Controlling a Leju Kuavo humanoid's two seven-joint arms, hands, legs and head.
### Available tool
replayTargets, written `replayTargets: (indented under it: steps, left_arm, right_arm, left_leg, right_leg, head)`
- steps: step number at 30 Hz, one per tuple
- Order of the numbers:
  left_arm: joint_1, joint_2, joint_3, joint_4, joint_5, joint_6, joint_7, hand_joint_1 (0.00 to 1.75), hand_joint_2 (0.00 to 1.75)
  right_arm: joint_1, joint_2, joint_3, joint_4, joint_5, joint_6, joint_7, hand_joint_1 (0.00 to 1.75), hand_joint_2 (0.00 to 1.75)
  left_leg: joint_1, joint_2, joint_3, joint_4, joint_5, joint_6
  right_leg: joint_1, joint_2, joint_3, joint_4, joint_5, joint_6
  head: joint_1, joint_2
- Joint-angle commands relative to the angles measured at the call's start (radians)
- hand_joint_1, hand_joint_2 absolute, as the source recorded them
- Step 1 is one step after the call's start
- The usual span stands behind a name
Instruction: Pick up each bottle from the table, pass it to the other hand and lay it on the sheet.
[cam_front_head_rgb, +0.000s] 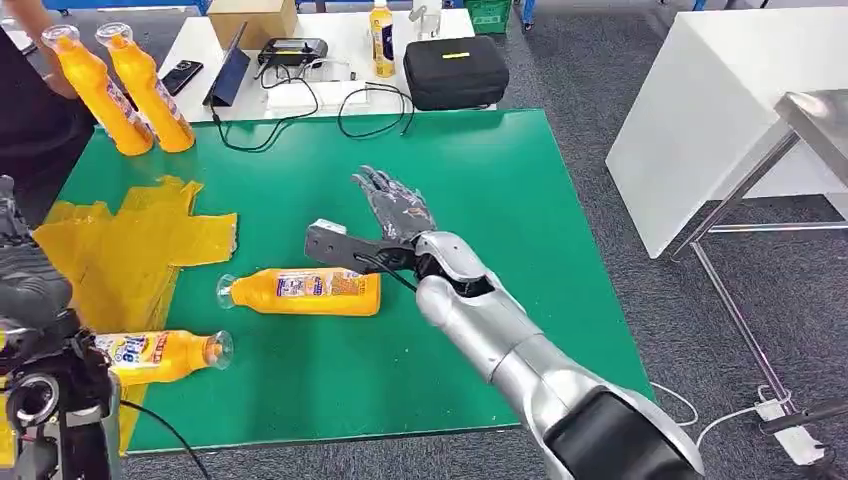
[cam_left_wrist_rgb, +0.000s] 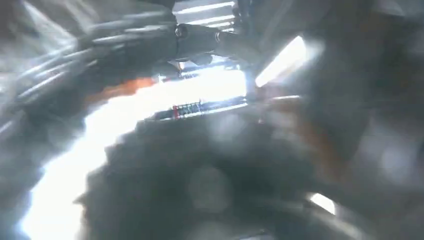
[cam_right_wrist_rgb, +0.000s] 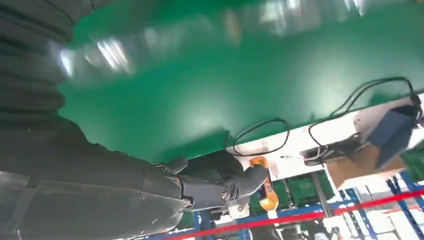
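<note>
An orange bottle (cam_front_head_rgb: 305, 291) lies on its side on the green table (cam_front_head_rgb: 500, 180), cap toward the left. My right hand (cam_front_head_rgb: 394, 205) hovers just beyond its base end with fingers spread, holding nothing; its thumb (cam_right_wrist_rgb: 220, 186) appears over the green table (cam_right_wrist_rgb: 200, 95). A second orange bottle (cam_front_head_rgb: 160, 356) lies at the near left, base end on the crumpled yellow sheet (cam_front_head_rgb: 130, 250). My left hand (cam_front_head_rgb: 25, 275) is a dark shape at the left edge, above that bottle; its fingers are unclear. The left wrist view is blurred.
Two more orange bottles (cam_front_head_rgb: 95, 90) (cam_front_head_rgb: 150, 85) stand upright at the table's far left, beside a person in dark clothes (cam_front_head_rgb: 25, 120). Behind is a white table (cam_front_head_rgb: 330, 40) with cables, a black case (cam_front_head_rgb: 455, 70) and a small bottle (cam_front_head_rgb: 381, 38). A white cabinet (cam_front_head_rgb: 720, 120) stands to the right.
</note>
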Motion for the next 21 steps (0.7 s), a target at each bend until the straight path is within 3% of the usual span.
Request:
replayTargets:
  steps: [1, 6, 8, 15, 21]
  left_arm:
    - [-0.056, -0.025, -0.053, 0.047, 0.006, 0.024, 0.003, 0.00, 0.00]
    - [-0.056, -0.025, -0.053, 0.047, 0.006, 0.024, 0.003, 0.00, 0.00]
    - [-0.071, -0.020, -0.063, 0.065, -0.001, 0.027, 0.003, 0.00, 0.00]
    - [-0.133, 0.009, -0.087, 0.141, 0.002, 0.011, 0.003, 0.00, 0.00]
    - [-0.136, 0.017, -0.089, 0.149, 0.009, 0.002, 0.003, 0.00, 0.00]
  right_arm:
    - [-0.055, 0.032, 0.071, 0.166, -0.045, 0.010, 0.021, 0.00, 1.75]
    - [-0.055, 0.032, 0.071, 0.166, -0.045, 0.010, 0.021, 0.00, 1.75]
    - [-0.059, 0.032, 0.116, 0.154, -0.073, 0.034, 0.044, 0.00, 1.75]
    - [-0.091, 0.032, 0.452, 0.056, -0.335, 0.079, 0.224, 0.00, 1.75]
    - [-0.102, 0.032, 0.504, 0.082, -0.385, 0.076, 0.243, 0.00, 1.75]
  left_leg:
    - [0.001, -0.002, 0.001, -0.001, 0.000, -0.001]
    - [0.000, -0.002, 0.000, 0.000, 0.000, -0.001]
    - [0.001, -0.002, 0.000, 0.000, 0.000, -0.001]
    - [0.000, -0.001, -0.001, 0.001, 0.000, -0.001]
    - [0.000, -0.001, 0.000, 0.000, 0.000, -0.001]
  right_leg:
    - [0.001, -0.003, 0.002, -0.001, -0.001, -0.001]
    - [0.000, -0.002, 0.001, -0.001, -0.001, 0.000]
    - [0.000, -0.003, 0.001, 0.000, -0.001, 0.000]
    - [0.000, -0.002, -0.001, 0.001, 0.000, -0.001]
    - [0.000, -0.002, 0.001, 0.000, -0.001, 0.000]
  head:
    - [0.000, 0.000]
    - [0.000, 0.000]
    - [0.000, 0.000]
    - [0.000, 0.000]
    - [0.000, 0.000]
